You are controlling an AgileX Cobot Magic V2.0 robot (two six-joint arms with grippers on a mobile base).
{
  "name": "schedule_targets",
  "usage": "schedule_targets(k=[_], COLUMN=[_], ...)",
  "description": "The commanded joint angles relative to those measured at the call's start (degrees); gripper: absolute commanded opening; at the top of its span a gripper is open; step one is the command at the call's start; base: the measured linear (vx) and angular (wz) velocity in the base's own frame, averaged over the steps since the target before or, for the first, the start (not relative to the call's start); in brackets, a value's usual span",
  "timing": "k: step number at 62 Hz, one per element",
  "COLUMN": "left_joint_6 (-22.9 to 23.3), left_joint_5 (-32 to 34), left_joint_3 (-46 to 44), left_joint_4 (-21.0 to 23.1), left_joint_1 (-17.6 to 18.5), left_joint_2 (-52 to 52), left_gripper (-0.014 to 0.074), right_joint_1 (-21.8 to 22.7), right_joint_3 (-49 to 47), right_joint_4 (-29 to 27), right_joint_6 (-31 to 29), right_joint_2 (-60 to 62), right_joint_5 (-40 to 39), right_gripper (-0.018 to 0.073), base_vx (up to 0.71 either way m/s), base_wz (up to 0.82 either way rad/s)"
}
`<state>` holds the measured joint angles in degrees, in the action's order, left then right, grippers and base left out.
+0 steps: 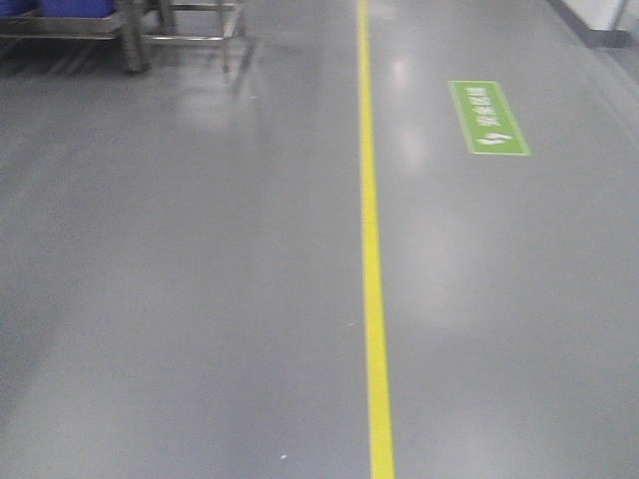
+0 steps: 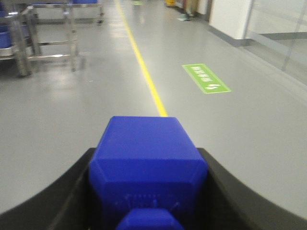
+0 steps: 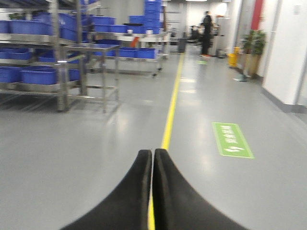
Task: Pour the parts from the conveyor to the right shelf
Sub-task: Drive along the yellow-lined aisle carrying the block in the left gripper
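Left claw (image 2: 147,165) grips 1 royal-blue block (image 2: 144,139) over the floor (image 2: 72,120); right claw (image 3: 152,163) sits pinched together, empty. Steel shelf (image 3: 62,52) with blue bins (image 3: 38,75) stands ahead-left — a jolt in transit could shake the block loose.

Ahead: open grey floor (image 1: 200,299) along the yellow line (image 1: 374,299).
Left: steel racks (image 3: 60,62) with blue bins (image 3: 38,75) stand in the way.
Right: wall (image 3: 288,48) closes the side.

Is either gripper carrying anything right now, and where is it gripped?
The left gripper holds a blue part, clamped between its fingers by the part's two opposite sides. The right gripper is shut on nothing.
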<state>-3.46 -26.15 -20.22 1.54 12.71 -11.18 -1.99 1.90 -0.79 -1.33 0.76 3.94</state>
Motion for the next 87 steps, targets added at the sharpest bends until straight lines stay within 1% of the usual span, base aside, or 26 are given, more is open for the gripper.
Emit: schedule_targets(k=[1, 21, 36, 57, 87], left_joint_6=[0.11, 0.11, 0.11, 0.11, 0.11], left_joint_5=[4.74, 4.74, 4.74, 4.74, 4.74], left_joint_3=[-1.52, -1.52, -1.52, -1.52, -1.52], left_joint_4=[0.17, 0.17, 0.17, 0.17, 0.17], left_joint_1=[0.26, 0.26, 0.26, 0.26, 0.26], left_joint_2=[-0.71, -0.71, -0.71, -0.71, -0.71], left_gripper=[-0.0006, -0.0006, -0.0006, -0.0006, -0.0006], right_joint_1=[0.35, 0.35, 0.35, 0.35, 0.35], right_joint_3=[0.83, 0.83, 0.83, 0.83, 0.83], right_joint_4=[0.16, 0.16, 0.16, 0.16, 0.16], right_joint_6=[-0.25, -0.25, -0.25, -0.25, -0.25], right_joint_2=[0.83, 0.83, 0.83, 0.83, 0.83], right_joint_5=[-4.29, -4.29, -4.29, -4.29, -4.29], right_gripper=[-0.0009, -0.0009, -0.0009, -0.0009, -0.0009], base_vx=[0.15, 0.19, 0.28, 0.43, 0.55], base_wz=[-0.66, -0.60, -0.28, 0.15, 0.23])
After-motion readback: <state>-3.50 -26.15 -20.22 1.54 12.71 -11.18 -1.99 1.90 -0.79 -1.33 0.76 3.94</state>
